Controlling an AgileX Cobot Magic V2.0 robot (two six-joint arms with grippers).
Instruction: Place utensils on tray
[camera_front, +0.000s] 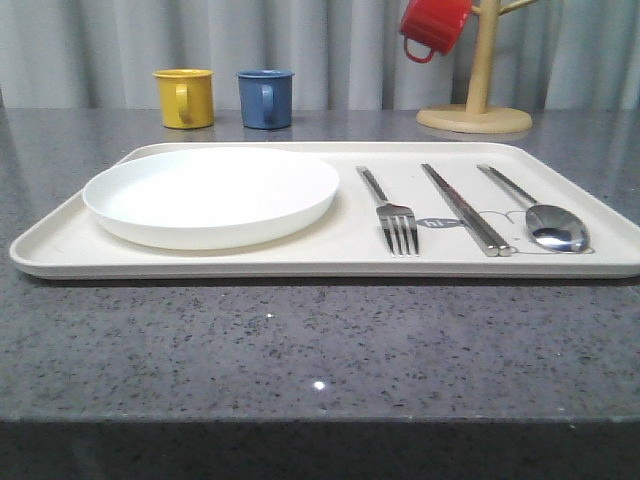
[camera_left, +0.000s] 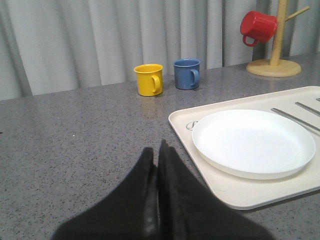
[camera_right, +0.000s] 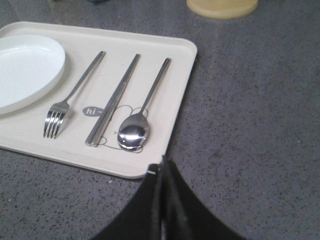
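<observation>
Four task pieces lie on the cream tray (camera_front: 340, 262), which sits flat on the grey speckled bench (camera_front: 300, 340): the round white plate (camera_front: 212, 194) at one end, then the fork (camera_front: 390, 212), the pair of chopsticks (camera_front: 466, 209) and the spoon (camera_front: 540, 213) side by side, apart from one another, handles pointing away from the robot. In the left wrist view the left gripper (camera_left: 159, 150) has its dark jaws pressed together with nothing between them, over bare bench; the tray's near corner is just beside the jaws and the plate (camera_left: 254, 142) lies a little beyond that, on the tray and clear of its rim. Farther ahead of these jaws stand a yellow cup (camera_left: 149, 79) and a blue cup (camera_left: 187, 74), close together but not touching, and off beyond the plate a red cup (camera_left: 258, 28) hangs tilted on a wooden stand (camera_left: 274, 60). In the right wrist view the right gripper (camera_right: 161, 165) also has its jaws closed flat against each other and empty, their tips right at the tray's near edge (camera_right: 125, 172). The spoon's bowl (camera_right: 133, 135) is the nearest piece to these jaws, just ahead of them; the chopsticks (camera_right: 114, 99) come next beside it, the fork (camera_right: 75, 95) beyond those, and the plate (camera_right: 25, 70) farthest to that side. A grey drawing with a small "hi" bubble (camera_right: 94, 111) shows on the tray between fork and chopsticks.
</observation>
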